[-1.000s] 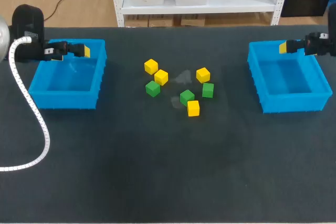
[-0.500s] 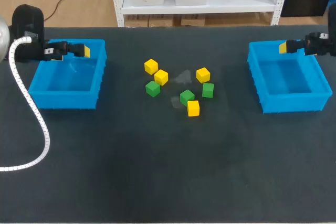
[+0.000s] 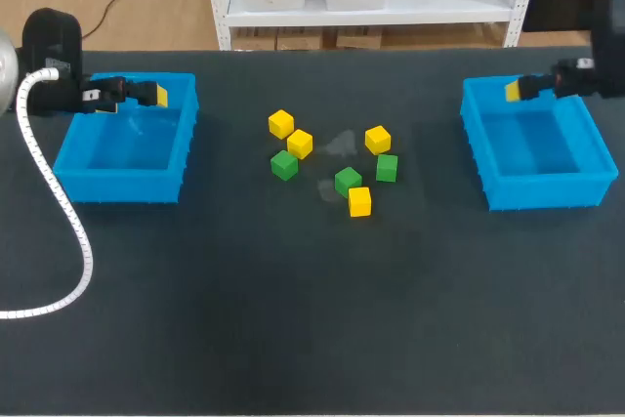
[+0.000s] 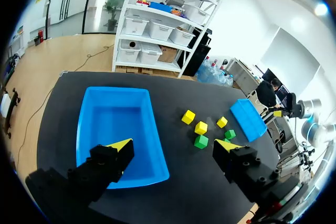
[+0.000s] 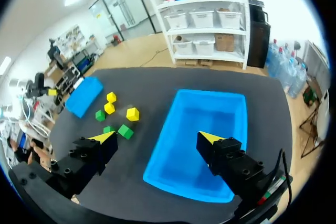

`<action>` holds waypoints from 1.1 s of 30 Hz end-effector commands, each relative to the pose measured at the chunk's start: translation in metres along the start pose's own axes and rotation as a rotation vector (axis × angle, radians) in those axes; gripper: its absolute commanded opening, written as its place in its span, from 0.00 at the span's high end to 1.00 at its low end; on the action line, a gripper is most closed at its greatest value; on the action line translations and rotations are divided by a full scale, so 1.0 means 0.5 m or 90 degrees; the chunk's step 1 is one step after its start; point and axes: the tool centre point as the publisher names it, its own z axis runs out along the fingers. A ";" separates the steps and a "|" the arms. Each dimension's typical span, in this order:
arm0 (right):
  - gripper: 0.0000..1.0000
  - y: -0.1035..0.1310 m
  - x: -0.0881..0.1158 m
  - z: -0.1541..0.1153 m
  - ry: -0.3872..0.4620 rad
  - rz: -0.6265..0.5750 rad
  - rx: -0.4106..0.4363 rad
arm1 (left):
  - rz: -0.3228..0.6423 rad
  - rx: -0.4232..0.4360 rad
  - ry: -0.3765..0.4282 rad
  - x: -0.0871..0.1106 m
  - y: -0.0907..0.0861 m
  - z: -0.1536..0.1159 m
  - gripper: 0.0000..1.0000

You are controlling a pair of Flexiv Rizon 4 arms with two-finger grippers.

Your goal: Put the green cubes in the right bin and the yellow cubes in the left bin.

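Left gripper [image 4: 174, 144], wide open, hangs over left bin [image 4: 113, 124]'s far rim; right gripper [image 5: 156, 136] likewise over right bin [image 5: 207, 111]

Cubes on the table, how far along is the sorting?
Nothing is sorted yet: the left bin and right bin are both empty. Nothing is in hand; the left hand and right hand hang open at their bins. Left to do: four yellow cubes and three green cubes in the middle of the table.

The dark table [image 3: 293, 339] bears left bin [image 3: 122, 187], right bin [image 3: 547, 192], yellow cubes [image 3: 359, 201] and green cubes [image 3: 284, 165].
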 end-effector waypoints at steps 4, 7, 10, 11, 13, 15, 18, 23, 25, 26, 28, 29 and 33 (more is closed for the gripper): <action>0.00 0.058 -0.053 0.043 0.056 -0.067 0.047 | 0.002 0.008 -0.004 0.003 0.005 0.000 0.00; 0.00 0.085 -0.058 0.058 0.095 -0.114 0.062 | 0.002 0.008 -0.004 0.003 0.005 0.000 0.00; 0.00 0.109 -0.044 0.075 0.150 -0.192 0.066 | 0.002 0.008 -0.004 0.003 0.005 0.000 0.00; 0.00 0.117 -0.034 0.081 0.174 -0.226 0.075 | 0.002 0.008 -0.004 0.003 0.005 0.000 0.00; 0.00 0.127 -0.014 0.091 0.217 -0.294 0.088 | 0.002 0.008 -0.004 0.003 0.005 0.000 0.00; 0.00 0.130 0.007 0.100 0.263 -0.351 0.106 | 0.002 0.008 -0.004 0.003 0.005 0.000 0.00; 0.00 0.135 0.033 0.111 0.320 -0.418 0.122 | 0.002 0.008 -0.004 0.003 0.005 0.000 0.00; 0.00 0.146 0.059 0.141 0.379 -0.505 0.127 | 0.002 0.008 -0.004 0.003 0.005 0.000 0.00; 0.00 0.154 0.065 0.156 0.398 -0.529 0.128 | 0.002 0.008 -0.004 0.003 0.005 0.000 0.00; 0.00 0.158 0.067 0.164 0.405 -0.542 0.132 | 0.002 0.008 -0.004 0.003 0.005 0.000 0.00; 0.00 0.164 0.071 0.177 0.422 -0.556 0.135 | 0.002 0.008 -0.004 0.003 0.005 0.000 0.00; 0.00 0.168 0.074 0.185 0.429 -0.563 0.136 | 0.002 0.008 -0.004 0.003 0.005 0.000 0.00; 0.00 0.178 0.089 0.208 0.456 -0.588 0.139 | 0.002 0.008 -0.004 0.003 0.005 0.000 0.00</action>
